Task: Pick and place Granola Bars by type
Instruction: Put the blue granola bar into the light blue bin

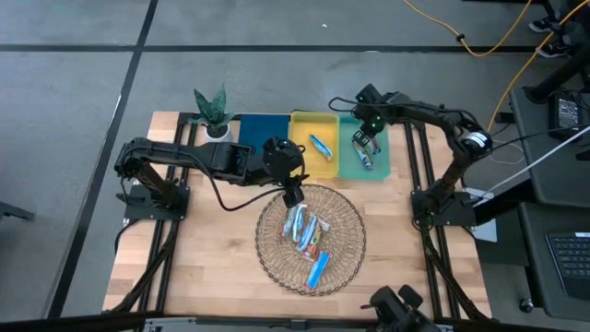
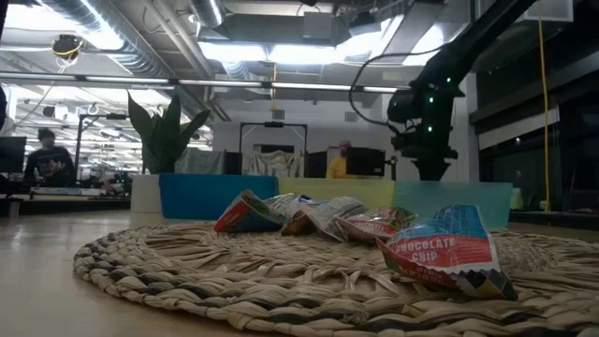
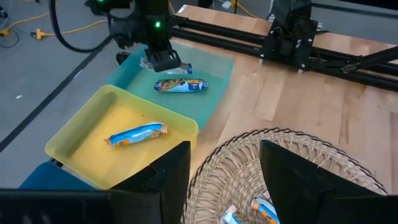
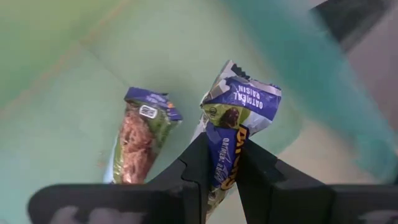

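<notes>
Sorting by type. The right claw [image 4: 221, 163], pinching an oatmeal raisin bar [image 4: 233, 124], hangs over the green tray [image 1: 382, 164], where one bar of like wrapper [image 4: 140, 134] already lies; the match probably explains the choice of tray. The yellow tray [image 1: 300, 120] holds one bar [image 1: 321, 146] of another kind; the blue tray [image 1: 260, 127] appears to hold none. The left claw [image 3: 224, 168], fingers spread and holding nothing, hovers at the rim of the wicker basket [image 1: 350, 254] on the counter [image 1: 212, 258], apparently poised for another pick. About five granola bars [image 1: 309, 235] remain heaped in the basket; overlap prevents an exact count.
</notes>
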Controlling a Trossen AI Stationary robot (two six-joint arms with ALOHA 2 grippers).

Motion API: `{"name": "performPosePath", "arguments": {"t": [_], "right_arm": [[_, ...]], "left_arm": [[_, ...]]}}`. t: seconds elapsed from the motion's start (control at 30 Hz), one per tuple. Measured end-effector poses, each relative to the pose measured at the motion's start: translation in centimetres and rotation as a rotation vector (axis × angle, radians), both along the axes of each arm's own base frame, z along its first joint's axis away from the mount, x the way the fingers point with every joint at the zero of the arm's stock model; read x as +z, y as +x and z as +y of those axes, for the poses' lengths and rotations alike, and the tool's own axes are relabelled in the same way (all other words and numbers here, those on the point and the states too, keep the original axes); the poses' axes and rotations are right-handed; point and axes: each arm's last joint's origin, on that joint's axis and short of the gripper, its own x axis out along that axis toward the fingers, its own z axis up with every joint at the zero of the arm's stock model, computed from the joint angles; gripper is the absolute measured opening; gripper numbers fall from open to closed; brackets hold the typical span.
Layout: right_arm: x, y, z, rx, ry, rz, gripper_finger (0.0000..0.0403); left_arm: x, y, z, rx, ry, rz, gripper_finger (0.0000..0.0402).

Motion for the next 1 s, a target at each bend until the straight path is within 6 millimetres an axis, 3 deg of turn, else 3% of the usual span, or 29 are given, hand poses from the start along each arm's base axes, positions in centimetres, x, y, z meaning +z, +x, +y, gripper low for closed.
{"name": "performPosePath", "arguments": {"t": [0.2,0.83,1.0], "right_arm": [[-1.17,0.27,-0.34,0.001,0.026,0.01,0.0068],[-1.14,0.2,-0.38,0.002,0.023,0.013,0.0068],[-0.69,0.09,-0.2,0.003,0.019,0.009,0.0103]], "left_arm": [[-0.04,-0.04,0.01,0.006,-0.003,0.003,0.0184],[-0.39,-0.45,0.32,0.071,0.049,0.052,0.0185],[-0.64,-0.72,0.4,0.084,0.064,0.089,0.0185]]}}
